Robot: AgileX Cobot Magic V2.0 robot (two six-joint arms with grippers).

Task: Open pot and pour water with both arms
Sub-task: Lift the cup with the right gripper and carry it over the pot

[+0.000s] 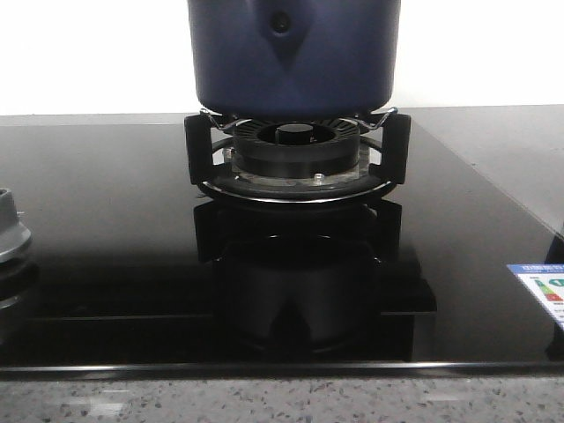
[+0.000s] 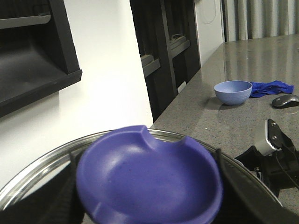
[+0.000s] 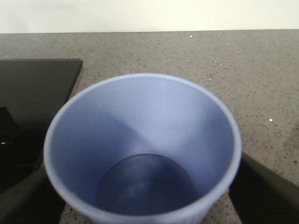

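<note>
The dark navy pot (image 1: 293, 55) stands on the black burner grate (image 1: 295, 159) at the middle of the hob; its top is cut off by the front view's edge. Neither gripper shows in that view. In the left wrist view my left gripper (image 2: 149, 186) is shut on the lid's blue knob (image 2: 149, 175), with a dark finger on each side. The lid's steel rim (image 2: 42, 165) curves round behind the knob. In the right wrist view my right gripper (image 3: 142, 198) is shut on a light blue cup (image 3: 142, 140), held upright over the speckled countertop.
A grey burner cap (image 1: 11, 233) sits at the hob's left edge and a label (image 1: 542, 295) at its right. The left wrist view shows a blue bowl (image 2: 232, 92), a blue cloth (image 2: 271, 87) and a grey mouse-like object (image 2: 286, 100) on the counter.
</note>
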